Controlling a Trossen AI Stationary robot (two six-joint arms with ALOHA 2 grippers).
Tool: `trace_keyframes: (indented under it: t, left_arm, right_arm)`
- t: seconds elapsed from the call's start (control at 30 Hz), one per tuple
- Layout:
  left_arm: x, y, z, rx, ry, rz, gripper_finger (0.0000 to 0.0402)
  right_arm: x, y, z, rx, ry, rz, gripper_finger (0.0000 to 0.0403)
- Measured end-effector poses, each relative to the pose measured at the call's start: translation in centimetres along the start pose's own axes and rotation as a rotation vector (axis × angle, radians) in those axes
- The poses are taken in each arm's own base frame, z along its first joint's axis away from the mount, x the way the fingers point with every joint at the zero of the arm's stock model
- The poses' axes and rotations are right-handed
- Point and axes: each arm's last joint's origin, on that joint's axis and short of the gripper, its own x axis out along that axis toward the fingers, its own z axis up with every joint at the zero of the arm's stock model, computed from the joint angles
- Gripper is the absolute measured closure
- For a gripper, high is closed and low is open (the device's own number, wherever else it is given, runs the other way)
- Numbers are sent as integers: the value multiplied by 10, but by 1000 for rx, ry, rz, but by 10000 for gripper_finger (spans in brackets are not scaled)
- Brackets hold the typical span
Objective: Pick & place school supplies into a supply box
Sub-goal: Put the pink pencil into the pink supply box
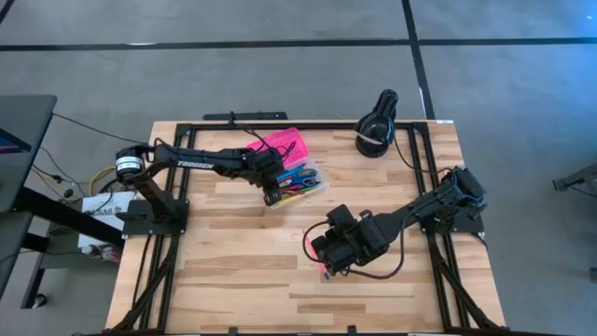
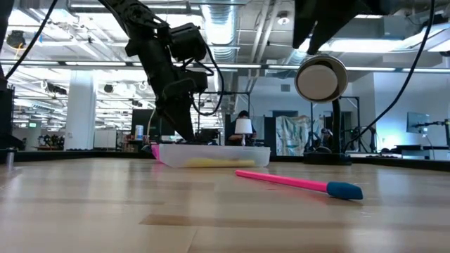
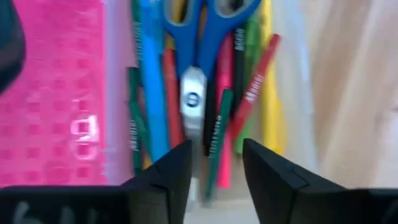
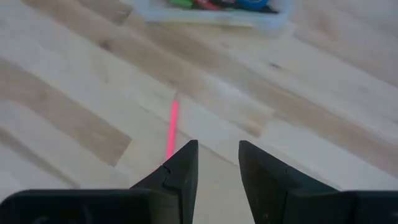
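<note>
So the left pincer [image 3: 216, 163] is hung right over the supply box [image 1: 295, 171], fingers apart with nothing seen between them, and just beyond its tips the blue-handled scissors [image 3: 198, 37] are lying on a heap of pens [image 3: 219, 134] in the clear base, with the pink lid [image 3: 53, 93] folded open to one side. Everything in there is packed lengthwise along the box. The one thing left out looks to be the pink pencil [image 2: 281, 180] with a blue cap on one end, flat on the counter [image 1: 252, 280]. The right pincer [image 4: 217, 163] is still moving well above it, fingers apart and empty, and the pencil can be seen running straight out ahead of the gap, so its long axis is lined up with the pincer's reach rather than across the fingers. In the high view only a bit of pink shows under that pincer. The pencil would be judged light, stiff and thin, probably a bit slick and prone to rolling, and little if any wrist turn is likely needed so that it gets pinched crosswise near the middle, where it shouldn't tip. A grab near the capped end would probably let it swing.
</note>
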Motion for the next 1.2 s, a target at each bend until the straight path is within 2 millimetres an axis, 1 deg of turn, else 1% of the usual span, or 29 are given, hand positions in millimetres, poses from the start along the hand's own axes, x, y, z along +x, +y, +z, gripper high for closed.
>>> trace_keyframes:
  t: [0.1, 0.2, 0.3, 0.43, 0.53, 0.6, 0.73, 0.83, 0.97, 1.07, 1.2]
  left_arm:
    - [-4, -2, -1, -1, 12, -64, 249]
    - [-20, -9, 2, 38, -27, -165, 243]
    - [-44, -19, 1, 88, -77, -185, 247]
    - [-86, -30, -6, 167, -161, -181, 259]
    - [-118, -33, -18, 181, -225, -166, 268]
    - [-139, -34, -26, 172, -284, -168, 272]
    - [-179, -35, -45, 149, -378, -155, 278]
    - [-204, -34, -60, 121, -450, -137, 281]
    - [-229, -30, -79, 73, -514, -120, 283]
    - [-242, -26, -91, 31, -550, -112, 284]
    - [-252, -20, -103, -13, -576, -98, 284]
  right_arm:
    - [2, 7, 5, -17, 19, 74, 294]
    - [4, 16, 12, -53, 36, 170, 294]
    - [6, 21, 19, -75, 79, 248, 294]
    - [12, 23, 22, -72, 165, 274, 294]
    - [24, 23, 20, -58, 246, 238, 294]
    - [36, 29, 19, -45, 305, 247, 294]
    - [65, 39, 7, -66, 422, 218, 291]
    - [81, 43, 0, -73, 458, 189, 280]
    - [94, 48, -9, -59, 504, 166, 254]
    - [97, 51, -11, -47, 538, 194, 231]
    - [96, 51, -14, -46, 547, 182, 207]
